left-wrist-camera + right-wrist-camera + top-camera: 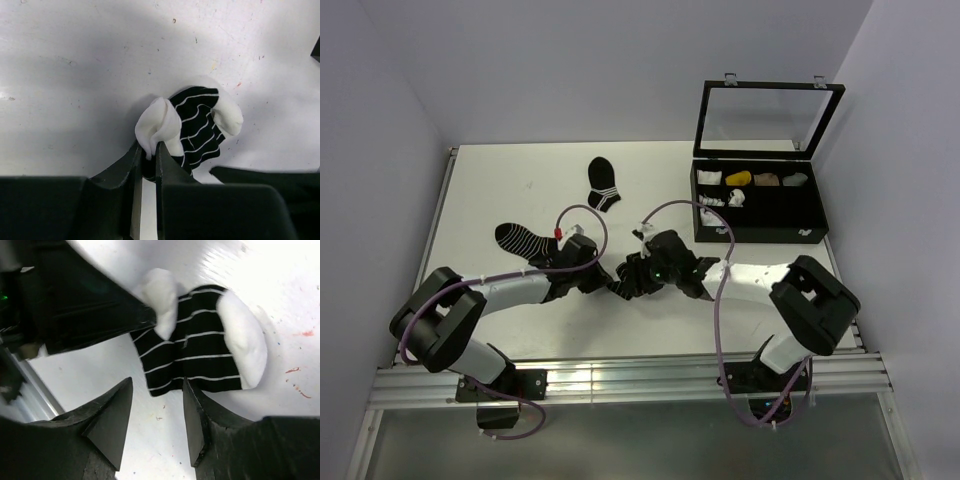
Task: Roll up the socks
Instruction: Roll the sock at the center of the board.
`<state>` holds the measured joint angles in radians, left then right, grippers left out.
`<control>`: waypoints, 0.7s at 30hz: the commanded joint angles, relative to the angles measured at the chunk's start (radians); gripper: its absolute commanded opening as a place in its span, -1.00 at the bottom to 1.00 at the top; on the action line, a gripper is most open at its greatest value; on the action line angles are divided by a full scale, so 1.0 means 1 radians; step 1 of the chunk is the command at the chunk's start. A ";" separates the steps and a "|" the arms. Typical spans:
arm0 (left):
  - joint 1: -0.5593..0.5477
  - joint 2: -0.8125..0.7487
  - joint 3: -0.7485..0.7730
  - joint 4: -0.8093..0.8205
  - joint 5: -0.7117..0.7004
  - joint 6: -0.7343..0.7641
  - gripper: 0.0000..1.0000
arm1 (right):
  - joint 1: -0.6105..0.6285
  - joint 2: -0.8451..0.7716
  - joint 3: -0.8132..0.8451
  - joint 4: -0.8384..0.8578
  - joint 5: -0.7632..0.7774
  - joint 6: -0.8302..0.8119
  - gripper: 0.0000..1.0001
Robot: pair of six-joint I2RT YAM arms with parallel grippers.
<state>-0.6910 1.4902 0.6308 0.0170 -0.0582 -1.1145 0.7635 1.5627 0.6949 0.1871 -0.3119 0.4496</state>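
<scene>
The socks (197,127) lie bunched together on the white table: a black piece with thin white stripes, a white fold (157,125) on one side and a white toe (227,117) on the other. My left gripper (148,150) is shut on the white fold at the bundle's near edge. In the right wrist view the socks (200,350) sit just beyond my right gripper (157,385), which is open with bare table between its fingers. One fingertip (187,390) touches the black cuff edge. In the top view both grippers (617,283) meet at mid-table and hide the bundle.
A black sock with white bands (603,185) lies at the back centre. A striped black sock (525,243) lies left, next to my left arm. An open black compartment box (760,228) with small items stands at the right.
</scene>
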 commanded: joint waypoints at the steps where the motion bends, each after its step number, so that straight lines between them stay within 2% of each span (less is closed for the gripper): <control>1: -0.007 -0.002 0.041 -0.103 -0.026 0.045 -0.99 | 0.094 -0.078 0.034 -0.072 0.273 -0.156 0.05; 6: -0.007 0.007 0.073 -0.147 -0.028 0.058 -0.99 | 0.207 -0.081 0.041 -0.038 0.425 -0.230 0.07; 12: -0.008 0.010 0.090 -0.164 -0.011 0.061 -0.99 | 0.296 -0.018 0.074 -0.015 0.525 -0.317 0.07; 21: -0.008 0.002 0.089 -0.164 -0.008 0.056 -0.99 | 0.352 0.077 0.109 0.014 0.556 -0.365 0.04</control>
<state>-0.6933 1.4902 0.6922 -0.1215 -0.0643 -1.0809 1.1038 1.6135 0.7631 0.1608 0.1970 0.1238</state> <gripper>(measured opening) 0.149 0.527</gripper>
